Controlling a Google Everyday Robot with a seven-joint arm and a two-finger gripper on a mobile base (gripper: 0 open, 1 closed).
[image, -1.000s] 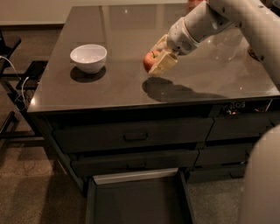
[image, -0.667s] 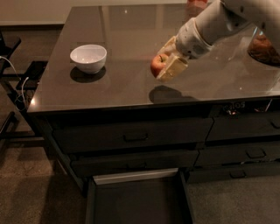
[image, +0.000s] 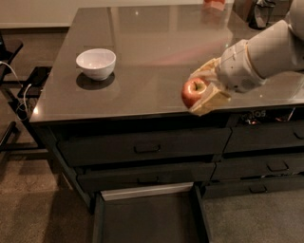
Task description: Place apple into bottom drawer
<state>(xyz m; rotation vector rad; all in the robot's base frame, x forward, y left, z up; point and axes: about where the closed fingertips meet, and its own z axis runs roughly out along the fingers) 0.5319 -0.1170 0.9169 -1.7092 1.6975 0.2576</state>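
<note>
The red apple (image: 193, 92) with yellowish patches is held between the pale fingers of my gripper (image: 203, 93). The gripper hangs in the air over the front edge of the dark counter (image: 156, 52), right of centre. The white arm reaches in from the right. The bottom drawer (image: 149, 220) stands pulled open at the bottom of the view, with a dark flat inside and a pale strip at its back. The apple is above it and a little to its right.
A white bowl (image: 96, 63) stands on the counter's left part. Closed dark drawers with recessed handles (image: 147, 148) fill the cabinet front. A dark chair and cables (image: 19, 90) are at the left. Dark objects stand at the counter's far right corner (image: 262, 14).
The gripper has carried the apple from over the middle of the counter toward the front edge. The camera view has not shifted.
</note>
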